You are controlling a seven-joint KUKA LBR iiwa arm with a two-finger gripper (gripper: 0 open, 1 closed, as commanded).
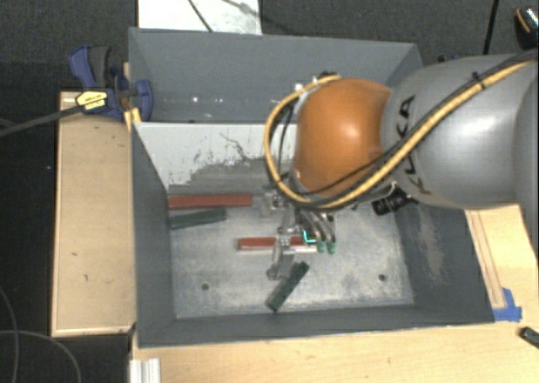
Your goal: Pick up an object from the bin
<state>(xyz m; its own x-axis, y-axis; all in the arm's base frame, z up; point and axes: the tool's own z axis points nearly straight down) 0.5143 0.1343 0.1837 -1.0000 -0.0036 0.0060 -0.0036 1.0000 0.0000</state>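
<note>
Though your bin [370, 265] holds four bars [210, 200], the end effector [283, 265] hangs by the short red-brown bar [254, 244] and a dark green bar [286, 286]; you cannot tell its opening.

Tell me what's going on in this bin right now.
A KUKA arm reaches in from the right, its gripper down near the middle of the grey bin. The gripper is beside a short red stick and just above a tilted dark green stick near the front wall; whether it grips either is unclear. A longer red stick and a second dark green stick lie farther back left.
</note>
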